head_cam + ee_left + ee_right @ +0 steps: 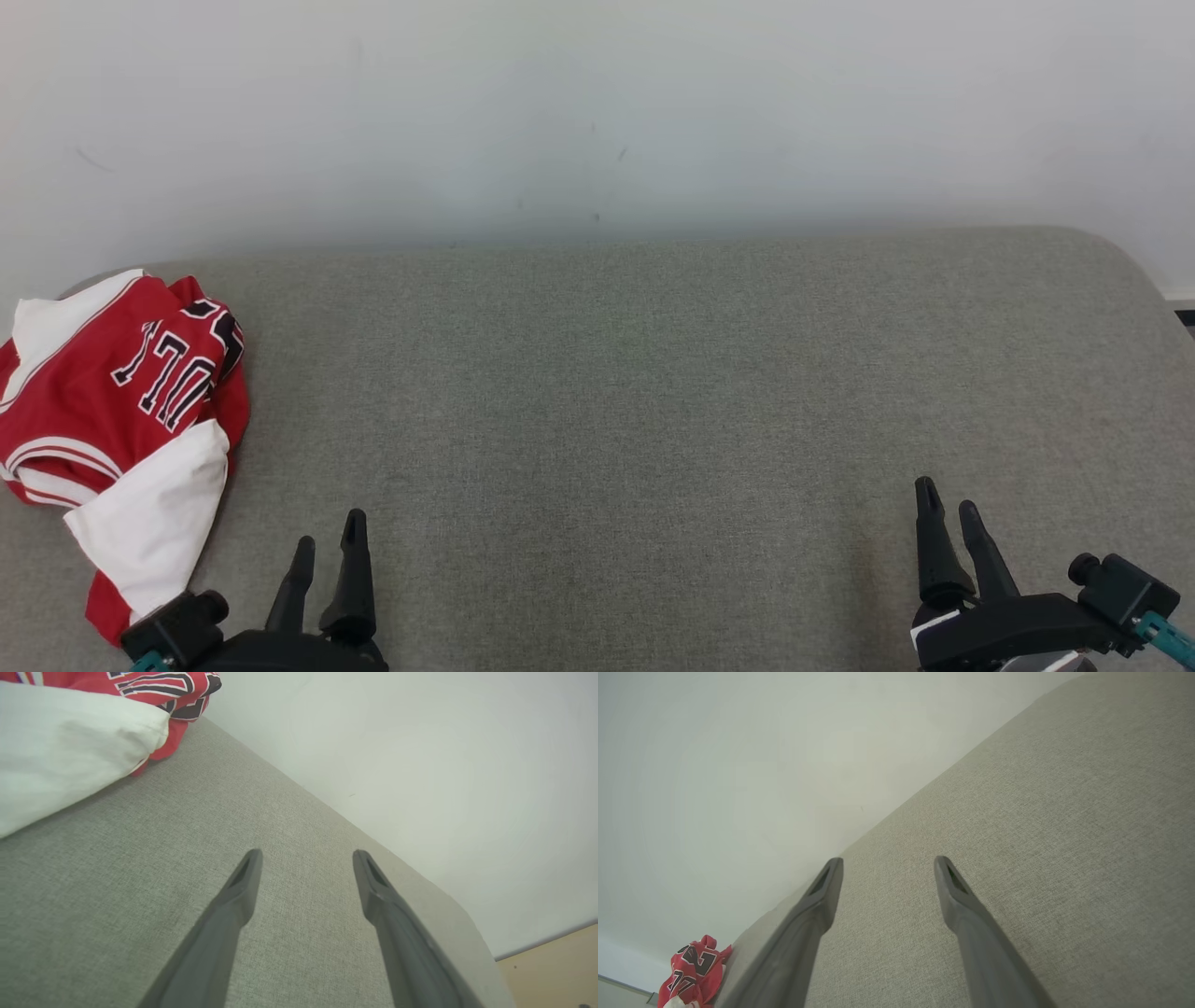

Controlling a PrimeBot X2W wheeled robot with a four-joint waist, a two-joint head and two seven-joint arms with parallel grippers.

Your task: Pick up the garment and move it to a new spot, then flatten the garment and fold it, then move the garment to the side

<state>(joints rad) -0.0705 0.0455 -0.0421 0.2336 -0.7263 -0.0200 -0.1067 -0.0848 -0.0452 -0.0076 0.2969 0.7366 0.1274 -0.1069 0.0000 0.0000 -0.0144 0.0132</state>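
Fabric of a grey-green weave covered the broad padded surface (653,401), which had rounded corners and ran back to a plain pale wall (597,112). The garment (112,401), red and white with dark, white-edged lettering, lay crumpled at the surface's left edge, close to the wall. The left gripper (329,528) sat at the near edge, just beside the garment's trailing white part, which looked like a sleeve (154,523). Its two fingers were spread apart with nothing between them. The right gripper (946,495) stood well apart on the other side, likewise spread and empty. The left wrist view brought the sleeve up close, lying on the weave. It also added a strip of pale wooden floor (551,970) beyond the surface's rounded corner. The right wrist view showed the garment small and far off, bunched at the corner by the wall, its lettering still plain to see there.
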